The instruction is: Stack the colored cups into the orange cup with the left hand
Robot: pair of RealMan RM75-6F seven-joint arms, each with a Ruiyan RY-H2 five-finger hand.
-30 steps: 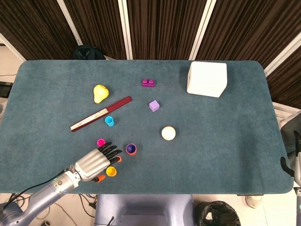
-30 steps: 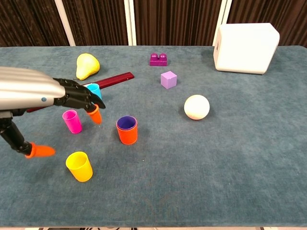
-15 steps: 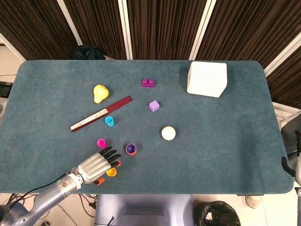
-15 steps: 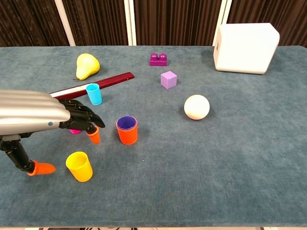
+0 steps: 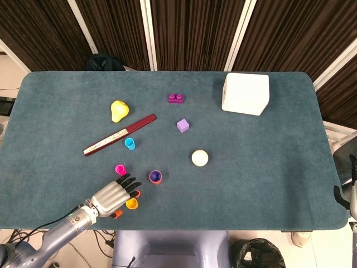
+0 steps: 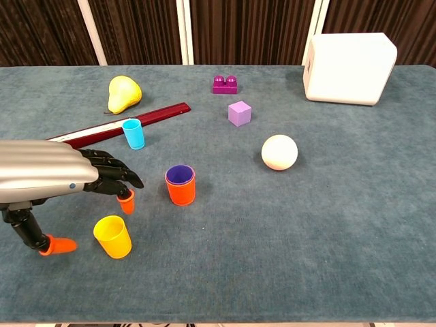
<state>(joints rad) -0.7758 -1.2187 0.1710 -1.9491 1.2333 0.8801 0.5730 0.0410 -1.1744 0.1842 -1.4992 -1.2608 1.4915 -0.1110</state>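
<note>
1. The left hand has come down toward the desk over the last second, hiding the pink cup in the chest view.
2. Its fingers are spread and hold nothing; they hover just at 11 o'clock of the yellow cup.
3. The orange cup, with a purple cup already nested inside, stands at 2 o'clock of the yellow one.
4. The blue cup waits further back, beside the red ruler.
5. Judged from this, the yellow cup is the next target; the grasp has not begun.
6. The right hand is at the right edge of the head view.
</note>
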